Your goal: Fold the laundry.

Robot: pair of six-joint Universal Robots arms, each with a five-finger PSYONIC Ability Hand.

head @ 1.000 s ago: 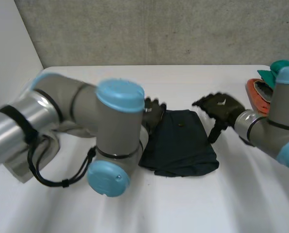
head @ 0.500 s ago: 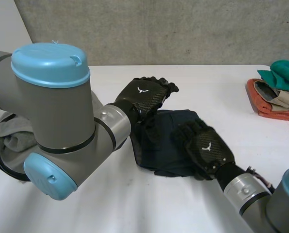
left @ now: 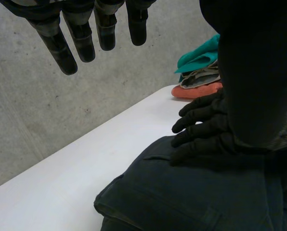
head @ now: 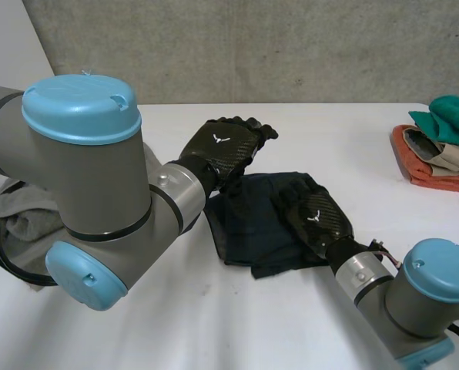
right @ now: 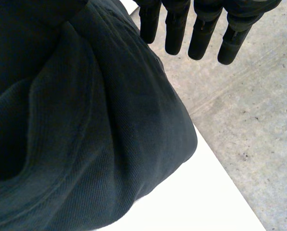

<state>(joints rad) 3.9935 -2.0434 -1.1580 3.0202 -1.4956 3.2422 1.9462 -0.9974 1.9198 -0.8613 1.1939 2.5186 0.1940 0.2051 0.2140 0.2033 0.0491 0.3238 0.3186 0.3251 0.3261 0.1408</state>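
Resting flat on dark garment (head: 246, 225), right hand (head: 316, 220); left hand (left: 83, 39) straight-fingered in air, per wrist view.

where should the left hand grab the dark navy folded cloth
The dark navy folded cloth is probably best pinched at its far left corner, from the left: the right hand lies flat on its right half, pinning it, and the left hand hangs open near that free corner.

Dark navy garment (head: 254, 223), white table (head: 353, 139), teal cloth (head: 453, 116), orange cloth (head: 437, 179)
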